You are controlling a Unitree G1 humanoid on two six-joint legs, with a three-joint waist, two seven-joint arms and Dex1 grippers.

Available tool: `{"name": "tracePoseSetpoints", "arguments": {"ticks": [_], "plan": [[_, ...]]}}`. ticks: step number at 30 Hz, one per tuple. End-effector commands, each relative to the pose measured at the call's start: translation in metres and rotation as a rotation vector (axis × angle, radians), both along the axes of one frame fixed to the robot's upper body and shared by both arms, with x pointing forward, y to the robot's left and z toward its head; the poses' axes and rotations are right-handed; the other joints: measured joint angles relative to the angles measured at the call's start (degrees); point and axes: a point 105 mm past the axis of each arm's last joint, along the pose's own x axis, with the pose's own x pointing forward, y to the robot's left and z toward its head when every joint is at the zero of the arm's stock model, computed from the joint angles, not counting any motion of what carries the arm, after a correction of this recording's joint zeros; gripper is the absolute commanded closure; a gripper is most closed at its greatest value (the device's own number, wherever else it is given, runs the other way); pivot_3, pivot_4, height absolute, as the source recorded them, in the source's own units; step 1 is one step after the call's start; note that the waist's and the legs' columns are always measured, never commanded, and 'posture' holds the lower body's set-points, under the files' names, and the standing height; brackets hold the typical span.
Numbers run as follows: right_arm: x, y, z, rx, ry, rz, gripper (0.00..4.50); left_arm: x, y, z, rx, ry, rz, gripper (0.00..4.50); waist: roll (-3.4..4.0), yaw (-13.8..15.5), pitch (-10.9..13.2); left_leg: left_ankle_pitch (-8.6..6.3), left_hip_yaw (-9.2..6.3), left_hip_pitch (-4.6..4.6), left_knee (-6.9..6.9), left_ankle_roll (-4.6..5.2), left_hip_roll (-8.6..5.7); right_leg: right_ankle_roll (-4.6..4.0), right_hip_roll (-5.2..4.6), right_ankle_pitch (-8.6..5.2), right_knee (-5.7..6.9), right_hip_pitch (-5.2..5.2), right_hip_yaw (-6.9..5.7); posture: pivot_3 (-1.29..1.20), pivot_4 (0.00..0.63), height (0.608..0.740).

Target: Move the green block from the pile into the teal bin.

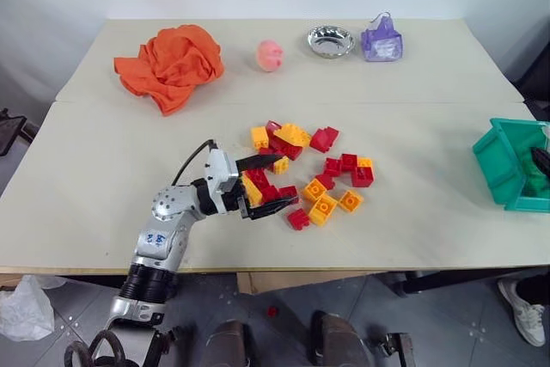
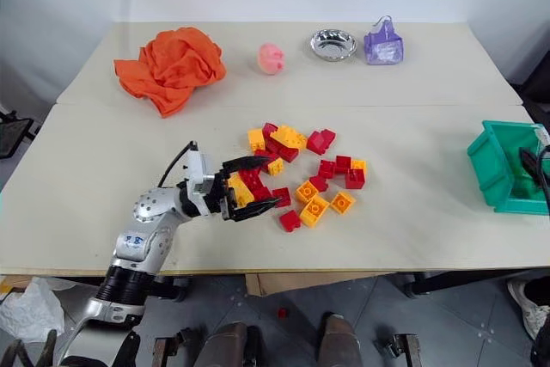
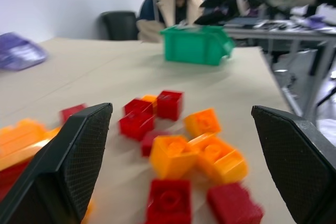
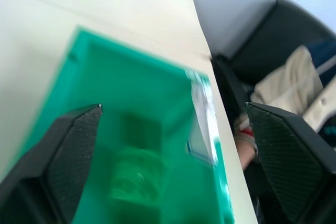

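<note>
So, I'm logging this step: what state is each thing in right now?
green block: lying loose inside the bin, not gripped.
teal bin: upright at the table's right edge.
pile: scattered red and yellow bricks, flat on the table.
left gripper: open, at the pile's left edge.
right gripper: open over the bin.
orange cloth: crumpled.
silver bowl: upright.

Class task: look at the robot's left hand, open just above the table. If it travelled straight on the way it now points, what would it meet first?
Probably the teal bin: the left hand points over the bricks towards it with fingers spread, though depth is hard to judge.
</note>
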Motion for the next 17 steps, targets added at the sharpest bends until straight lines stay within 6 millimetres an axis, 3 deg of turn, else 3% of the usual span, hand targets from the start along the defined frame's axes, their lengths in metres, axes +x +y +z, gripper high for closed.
{"name": "tracePoseSetpoints", "arguments": {"ticks": [1, 2, 5, 8, 10, 13, 17], "plan": [[0.017, 0.062, 0.028, 0.004, -0.142, 0.319, 0.08, 0.008, 0.023, 0.006, 0.024, -0.039, 0.134, 0.0, 0.0, -0.19, 0.0, 0.0, -0.01, 0.01, 0.0, 0.0, 0.01, 0.0, 0.0, 0.0, 0.01, 0.0, -0.01, 0.0, 0.15, 0.74], [0.017, 0.091, 0.027, 0.02, -0.158, 0.47, 0.08, 0.011, 0.031, 0.005, 0.029, -0.039, 0.182, 0.0, 0.0, -0.25, 0.0, 0.0, -0.01, 0.01, 0.0, 0.0, 0.02, 0.0, 0.02, 0.0, 0.01, 0.0, -0.01, 0.0, 0.15, 0.74], [0.009, 0.144, 0.015, 0.061, -0.149, 0.727, 0.08, 0.016, 0.051, 0.005, 0.031, -0.042, 0.281, 0.0, 0.0, -0.13, 0.0, 0.0, -0.05, 0.01, -0.01, -0.01, 0.05, 0.0, 0.06, 0.0, 0.03, 0.0, -0.03, 0.0, 0.15, 0.74], [-0.002, 0.199, -0.029, 0.123, -0.017, 0.927, 0.08, 0.019, 0.078, 0.005, 0.027, -0.032, 0.414, 0.0, -0.01, 0.65, 0.0, 0.0, -0.13, -0.08, 0.01, -0.01, 0.04, 0.0, 0.05, 0.0, 0.0, 0.0, -0.12, 0.0, 0.15, 0.74], [-0.014, 0.222, -0.048, 0.158, 0.008, 1.027, 0.08, 0.017, 0.091, 0.002, 0.015, -0.011, 0.472, 0.0, -0.01, 0.99, 0.0, -0.02, -0.18, -0.08, 0.01, -0.01, 0.04, 0.0, 0.05, 0.0, 0.0, 0.03, -0.17, 0.0, 0.15, 0.74], [-0.025, 0.232, -0.065, 0.159, 0.007, 1.073, 0.08, 0.01, 0.103, -0.004, 0.02, 0.0, 0.537, 0.0, -0.01, 1.5, 0.0, -0.02, -0.16, -0.09, 0.05, 0.0, 0.03, 0.0, 0.04, 0.0, -0.01, 0.04, -0.15, 0.0, 0.15, 0.74], [-0.017, 0.216, -0.074, 0.239, -0.04, 0.951, 0.08, 0.002, 0.117, -0.009, 0.066, -0.014, 0.639, 0.0, -0.01, 1.49, 0.0, -0.02, -0.15, -0.06, 0.1, -0.01, 0.04, -0.01, 0.04, 0.01, 0.05, 0.04, -0.12, 0.0, 0.15, 0.74]]}}
